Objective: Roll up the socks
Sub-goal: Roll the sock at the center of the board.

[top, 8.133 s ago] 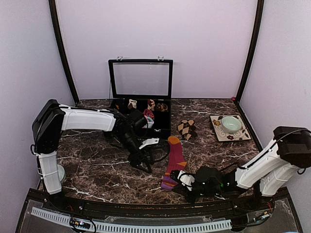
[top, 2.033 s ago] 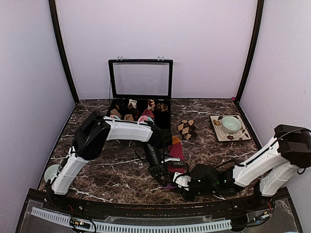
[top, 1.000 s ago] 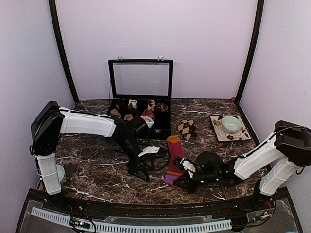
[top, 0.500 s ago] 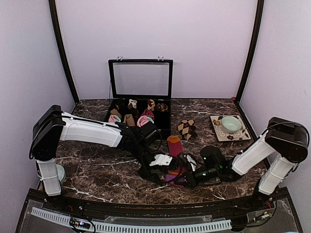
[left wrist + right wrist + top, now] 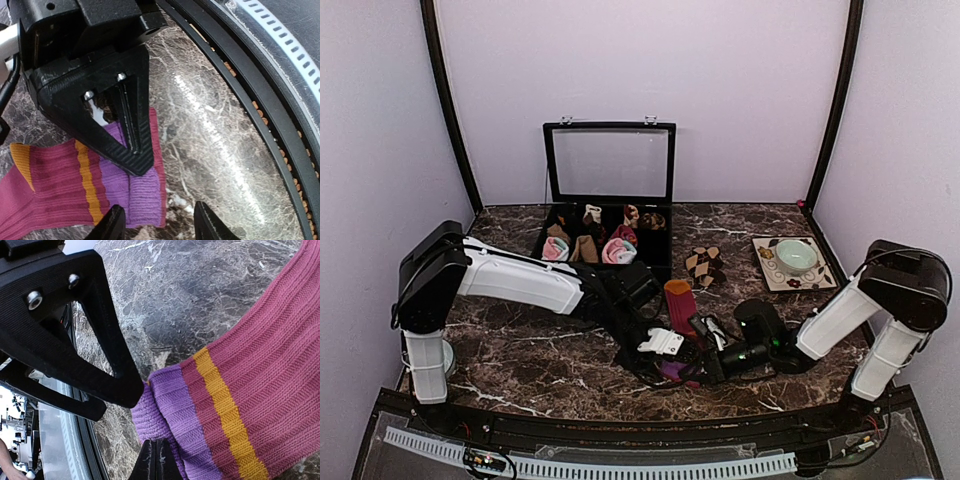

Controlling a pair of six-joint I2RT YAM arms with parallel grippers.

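Left end effector [image 5: 158, 226] has slid rightward to the purple cuff of the magenta striped sock [image 5: 680, 308], its fingers standing partly apart. Right end effector [image 5: 157, 459] pinches that cuff tight, at the near side of the tabletop [image 5: 520, 350].

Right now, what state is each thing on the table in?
magenta sock, unrolled, lying flat
brown diamond socks, lying loose, untouched
box lid, open, standing upright
bowl, upright on its plate
left gripper, jaws open by the sock's purple cuff
right gripper, jaws shut on the magenta sock's cuff
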